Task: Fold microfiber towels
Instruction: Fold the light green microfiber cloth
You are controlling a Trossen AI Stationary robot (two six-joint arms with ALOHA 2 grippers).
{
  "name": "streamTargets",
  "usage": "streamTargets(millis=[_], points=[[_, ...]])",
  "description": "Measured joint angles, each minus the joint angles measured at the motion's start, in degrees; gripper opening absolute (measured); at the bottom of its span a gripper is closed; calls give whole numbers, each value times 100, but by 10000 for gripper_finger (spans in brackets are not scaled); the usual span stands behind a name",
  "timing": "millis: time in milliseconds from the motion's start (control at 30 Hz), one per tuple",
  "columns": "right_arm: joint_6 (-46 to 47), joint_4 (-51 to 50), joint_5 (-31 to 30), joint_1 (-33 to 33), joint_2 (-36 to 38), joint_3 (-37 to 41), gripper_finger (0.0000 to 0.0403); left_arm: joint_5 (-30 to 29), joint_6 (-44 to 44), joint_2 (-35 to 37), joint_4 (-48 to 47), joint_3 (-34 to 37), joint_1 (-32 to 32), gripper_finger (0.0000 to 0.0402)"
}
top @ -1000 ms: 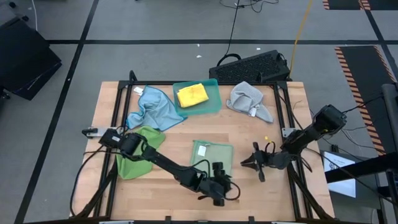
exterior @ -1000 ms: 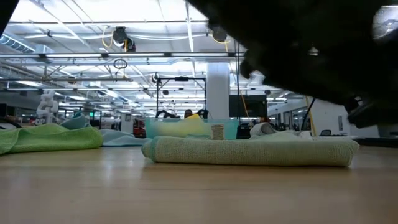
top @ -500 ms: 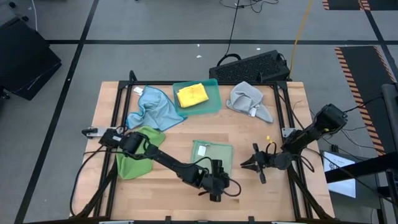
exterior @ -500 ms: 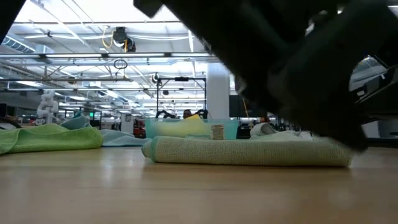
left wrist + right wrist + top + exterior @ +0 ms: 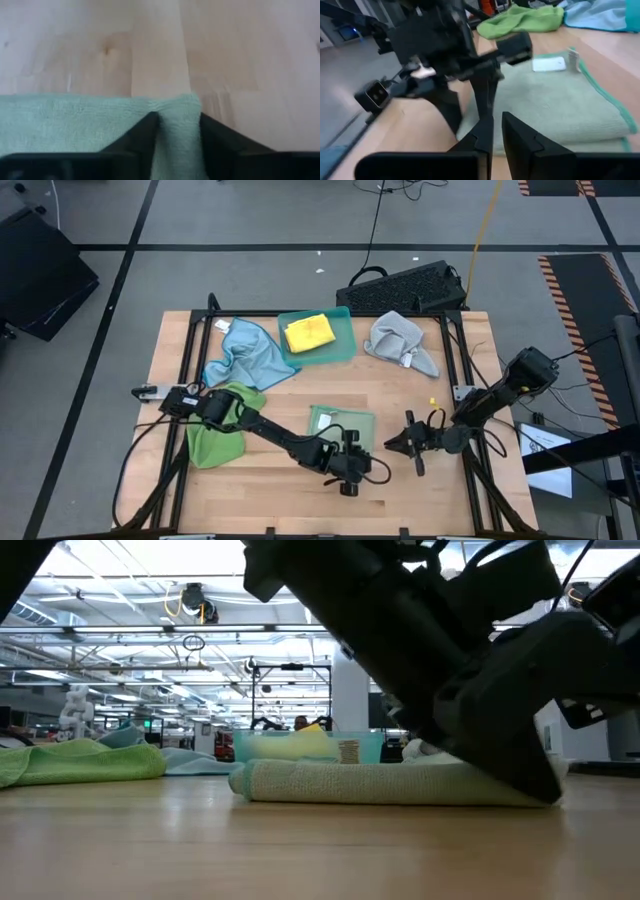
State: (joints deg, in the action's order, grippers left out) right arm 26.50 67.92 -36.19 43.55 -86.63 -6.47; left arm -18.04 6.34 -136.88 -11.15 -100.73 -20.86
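The near corner of the half-folded green towel [image 5: 341,426], laid mid-table, is pinched between the left gripper [image 5: 178,131] fingers, evidently for another fold; the right gripper [image 5: 392,444], fingers pressed together, is held just beside.

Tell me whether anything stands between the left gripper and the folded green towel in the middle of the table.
Nothing visible does. The left gripper is already at the near edge of the folded green towel, and the left wrist view shows its fingers closing on a corner of the cloth.

Folded green towel [image 5: 400,783] edge perhaps arm-hidden
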Motion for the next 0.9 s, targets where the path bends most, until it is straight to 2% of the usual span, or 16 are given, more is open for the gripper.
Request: streamTargets(millis=[167,200,367,467,533,767,900], points=[[-184,-674,22,0,-2,-564,31,131,-173,2,-119,0,-63,24],[-225,-883,22,0,0,-680,31,215,-273,8,-123,0,-81,15],[-605,-2198,34,2,-1,-1249,34,405,-349,98,-275,0,-305,23],[-777,-2758,57,2,0,-1488,49,448,-440,193,-460,2,-468,14],[-973,-2882,322,2,-2,-1579,68,454,-518,257,-542,2,-571,8],[-1352,-3092,1239,-7,-28,-1842,147,488,-178,413,-1990,-8,-850,28],[-1376,-3579,1304,-19,-33,-2027,182,406,-53,442,-2446,-20,-990,19]])
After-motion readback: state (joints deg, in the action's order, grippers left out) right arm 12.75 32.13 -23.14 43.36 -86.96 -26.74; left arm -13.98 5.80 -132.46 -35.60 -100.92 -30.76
